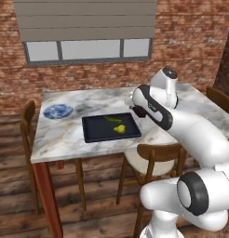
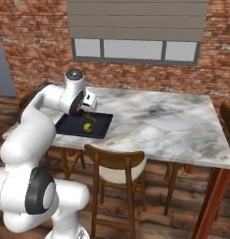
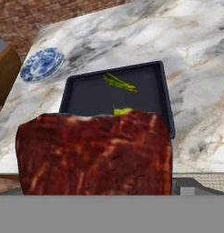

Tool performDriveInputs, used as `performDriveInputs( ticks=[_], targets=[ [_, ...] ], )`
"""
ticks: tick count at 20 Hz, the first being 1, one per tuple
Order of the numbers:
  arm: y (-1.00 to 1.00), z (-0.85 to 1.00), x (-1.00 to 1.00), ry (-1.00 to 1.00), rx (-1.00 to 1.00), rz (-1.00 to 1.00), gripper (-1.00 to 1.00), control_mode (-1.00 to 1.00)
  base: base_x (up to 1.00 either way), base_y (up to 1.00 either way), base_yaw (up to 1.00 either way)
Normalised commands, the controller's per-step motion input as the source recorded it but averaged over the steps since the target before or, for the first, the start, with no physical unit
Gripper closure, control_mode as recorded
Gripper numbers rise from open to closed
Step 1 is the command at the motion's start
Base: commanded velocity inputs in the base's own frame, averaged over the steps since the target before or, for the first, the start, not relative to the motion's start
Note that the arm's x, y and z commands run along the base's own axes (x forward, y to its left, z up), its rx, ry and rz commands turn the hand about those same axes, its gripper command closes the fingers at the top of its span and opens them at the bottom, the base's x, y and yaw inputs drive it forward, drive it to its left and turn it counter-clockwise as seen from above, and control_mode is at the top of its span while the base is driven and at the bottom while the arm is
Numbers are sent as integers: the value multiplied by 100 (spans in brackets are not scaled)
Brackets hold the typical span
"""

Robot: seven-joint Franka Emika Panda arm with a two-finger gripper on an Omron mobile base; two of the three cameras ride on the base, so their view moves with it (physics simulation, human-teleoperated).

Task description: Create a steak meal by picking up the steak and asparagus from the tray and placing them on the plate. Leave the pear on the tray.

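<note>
A dark red-brown steak (image 3: pixel 93 154) looms close to the camera in the hand view, hiding the fingertips, and my gripper (image 1: pixel 138 111) is shut on it. Gripper and steak (image 2: pixel 79 112) hover well above the black tray (image 1: pixel 95 131). On the tray (image 3: pixel 86 96) lie the green asparagus (image 3: pixel 119 83) toward the far side and the yellow pear (image 3: pixel 123 110), partly hidden behind the steak. The pear (image 1: pixel 119 128) and asparagus (image 1: pixel 111 119) sit in the tray's right half. The blue and white plate (image 1: pixel 57 111) stands on the marble table, left of the tray.
The marble table (image 2: pixel 159 123) stretches wide on the side away from the plate. A wooden chair (image 1: pixel 153 160) is tucked in at the near edge below the tray; another chair (image 1: pixel 27 122) stands at the table's left end. Brick wall and window lie behind.
</note>
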Motion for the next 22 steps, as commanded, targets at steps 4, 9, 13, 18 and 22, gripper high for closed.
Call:
performDriveInputs(
  ticks=[4, 9, 13, 18, 22],
  targets=[
    [0, 0, 0, 0, 0, 0, 100, 100, -25, 96, 6],
    [0, 0, 0, 0, 0, 0, 100, 100, -31, 100, 6],
    [0, 0, 0, 0, 0, 0, 100, 100, -5, 100, 1],
    [0, 0, 0, 0, 0, 0, 100, 100, 0, 100, -12],
    [0, 0, 0, 0, 0, 0, 100, 100, 0, 99, -36]
  ],
)
